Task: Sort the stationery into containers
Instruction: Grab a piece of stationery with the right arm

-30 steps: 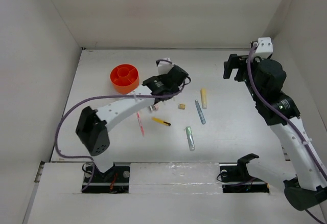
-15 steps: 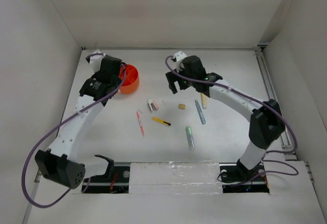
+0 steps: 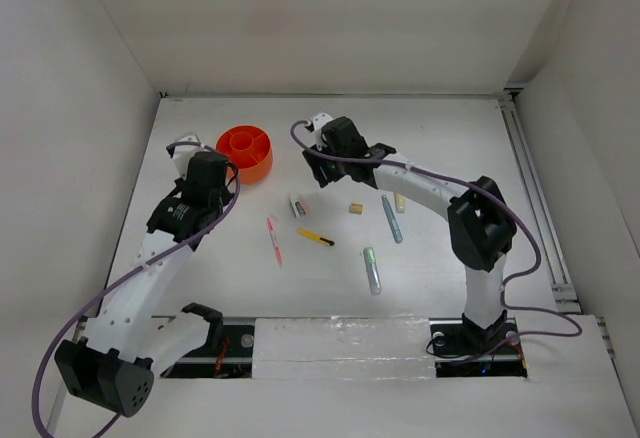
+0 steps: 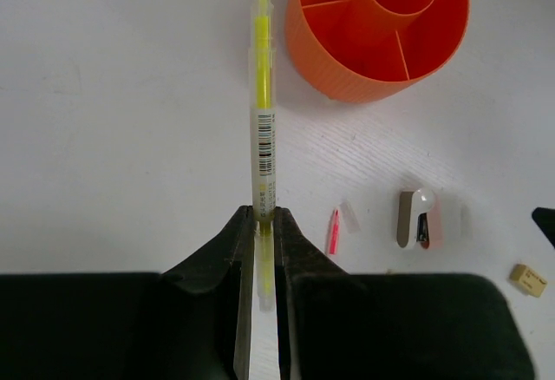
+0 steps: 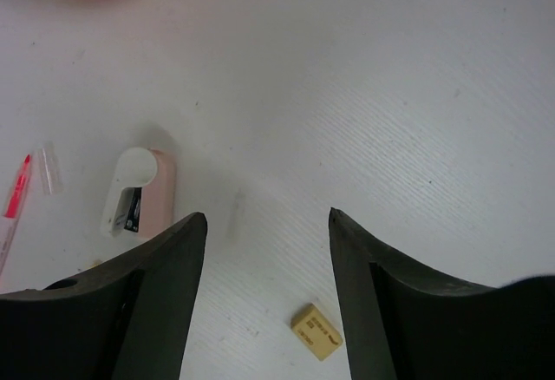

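- Left gripper [image 4: 263,220]: yellow pen [image 4: 263,128] pinched, shown by left wrist view alone.
- Right gripper [image 5: 267,224]: held spread above tan eraser [image 5: 316,331], shown by right wrist view alone.

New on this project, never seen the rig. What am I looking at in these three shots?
Two robot arms with two-finger grippers are bolted at the near edge of the table. The wide shot looks down from above and behind them. The other two come from a camera on each wrist, so the black shapes at the bottom are that arm's own fingers. The left gripper is shut on a yellow pen, near the divided orange cup. The right gripper is open and empty, above a tan eraser and a pink-white item. Loose on the table: a pink pen, a yellow-black pen, a grey-blue pen and a pale green pen.
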`<state>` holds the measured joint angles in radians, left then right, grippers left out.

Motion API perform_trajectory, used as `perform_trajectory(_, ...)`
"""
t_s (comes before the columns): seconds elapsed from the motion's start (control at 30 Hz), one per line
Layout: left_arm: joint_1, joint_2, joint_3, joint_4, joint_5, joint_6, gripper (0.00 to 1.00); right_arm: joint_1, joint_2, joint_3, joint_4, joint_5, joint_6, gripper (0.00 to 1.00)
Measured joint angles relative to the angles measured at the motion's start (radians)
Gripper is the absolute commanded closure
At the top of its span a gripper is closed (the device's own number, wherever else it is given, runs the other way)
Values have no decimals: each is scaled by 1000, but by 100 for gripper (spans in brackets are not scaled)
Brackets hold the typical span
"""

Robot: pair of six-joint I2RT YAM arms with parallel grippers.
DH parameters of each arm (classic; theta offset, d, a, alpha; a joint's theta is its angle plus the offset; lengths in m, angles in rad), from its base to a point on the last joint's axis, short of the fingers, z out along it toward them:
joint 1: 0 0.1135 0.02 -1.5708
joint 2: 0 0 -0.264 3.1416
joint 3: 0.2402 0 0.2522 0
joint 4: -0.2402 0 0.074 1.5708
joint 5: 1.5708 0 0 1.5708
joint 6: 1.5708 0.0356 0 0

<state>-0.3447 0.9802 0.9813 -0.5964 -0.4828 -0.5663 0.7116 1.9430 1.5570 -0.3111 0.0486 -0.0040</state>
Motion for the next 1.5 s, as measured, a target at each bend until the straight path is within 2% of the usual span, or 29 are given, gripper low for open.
perform_trajectory(0.53,0,-37,-5,39,0,3,100,47,84,15,-22,61,9,49)
perform_trajectory(0.77,0,-37,-5,41,4,6,100,63,164,42,-61,68,16,50)
perform_trajectory(1.0,0,-38,-5,48,9,6,100,64,175,47,-75,69,32,51)
perform_trajectory(1.4,0,-27,-5,54,8,7,100,64,214,48,-76,67,39,64)
perform_trajectory(1.47,0,-27,-5,54,8,7,100,64,214,48,-77,66,42,67)
perform_trajectory(1.5,0,-27,-5,54,8,7,100,64,214,48,-77,66,43,73)
